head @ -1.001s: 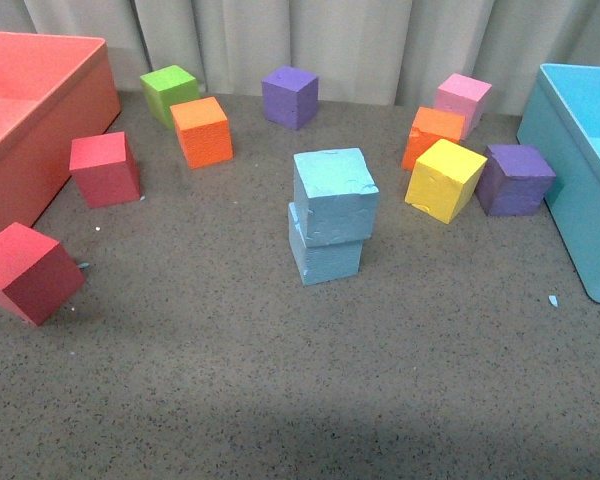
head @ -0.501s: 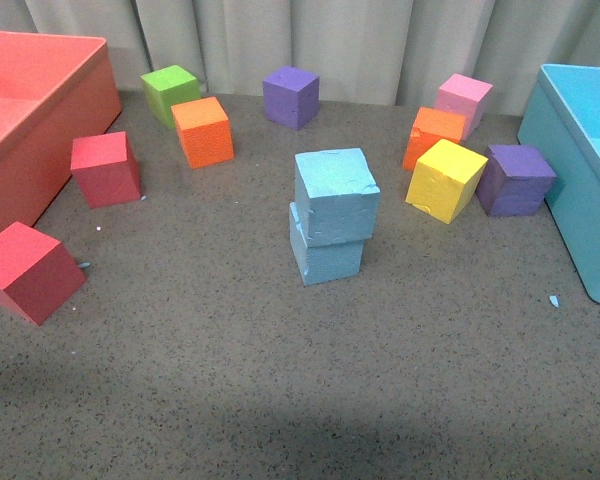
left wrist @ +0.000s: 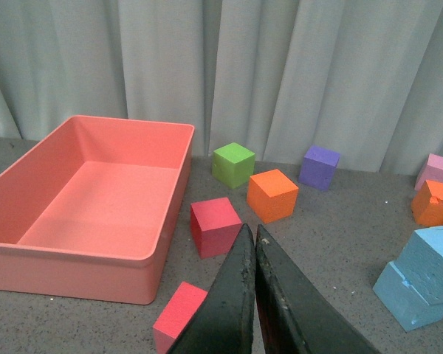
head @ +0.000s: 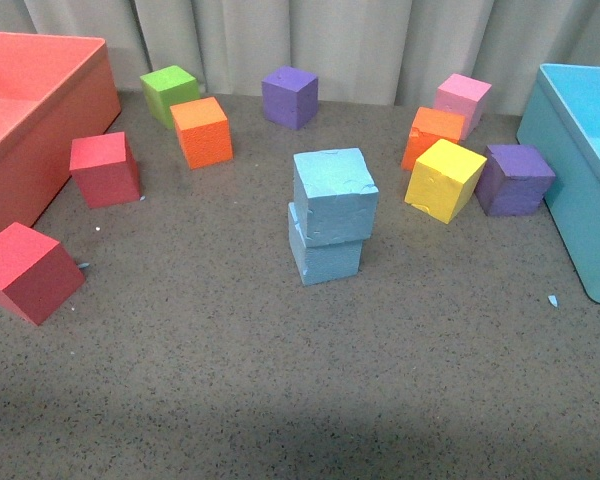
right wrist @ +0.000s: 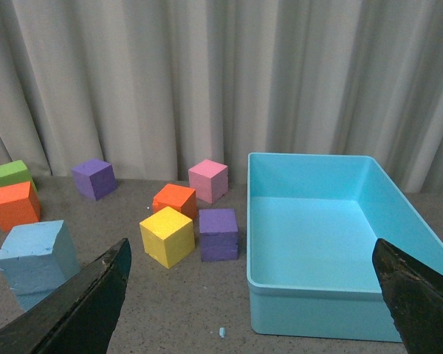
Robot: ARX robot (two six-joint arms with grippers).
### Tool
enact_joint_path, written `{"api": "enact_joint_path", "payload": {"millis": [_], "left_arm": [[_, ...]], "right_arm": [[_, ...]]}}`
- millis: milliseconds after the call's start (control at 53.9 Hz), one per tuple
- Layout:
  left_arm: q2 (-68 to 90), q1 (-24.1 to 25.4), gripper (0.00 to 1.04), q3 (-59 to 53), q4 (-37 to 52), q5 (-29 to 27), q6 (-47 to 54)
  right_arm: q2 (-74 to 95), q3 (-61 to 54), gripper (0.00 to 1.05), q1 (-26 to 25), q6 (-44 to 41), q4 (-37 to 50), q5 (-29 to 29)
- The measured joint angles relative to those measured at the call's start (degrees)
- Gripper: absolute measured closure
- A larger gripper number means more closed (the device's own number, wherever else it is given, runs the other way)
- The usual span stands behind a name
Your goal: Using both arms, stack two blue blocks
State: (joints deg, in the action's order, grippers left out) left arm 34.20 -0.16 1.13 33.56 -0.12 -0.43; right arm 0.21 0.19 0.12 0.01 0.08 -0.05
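Note:
Two sky-blue foam cubes stand stacked in the middle of the grey table: the upper blue block (head: 335,194) sits slightly skewed on the lower blue block (head: 326,256). The stack also shows in the left wrist view (left wrist: 428,274) and in the right wrist view (right wrist: 37,259). Neither arm appears in the front view. My left gripper (left wrist: 252,237) is shut and empty, well away from the stack, over the table near a red cube (left wrist: 215,226). My right gripper (right wrist: 251,254) is wide open and empty, facing the blue bin (right wrist: 332,295).
A large pink-red bin (head: 20,130) stands at the left, a large blue bin (head: 580,190) at the right. Loose cubes lie around: red (head: 104,168), red (head: 28,272), green (head: 169,93), orange (head: 202,131), purple (head: 289,97), pink (head: 463,102), orange (head: 432,134), yellow (head: 444,179), purple (head: 514,179).

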Motion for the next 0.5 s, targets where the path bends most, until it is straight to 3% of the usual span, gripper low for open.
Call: {"api": "enact_joint_path", "payload": {"millis": [501], "left_arm": [[-15.02,0.00,1.01,-0.04,-14.19,0.04,0.00]], "right_arm": [[0.00,0.00,0.09,0.00,0.00,0.00,0.00]]}}
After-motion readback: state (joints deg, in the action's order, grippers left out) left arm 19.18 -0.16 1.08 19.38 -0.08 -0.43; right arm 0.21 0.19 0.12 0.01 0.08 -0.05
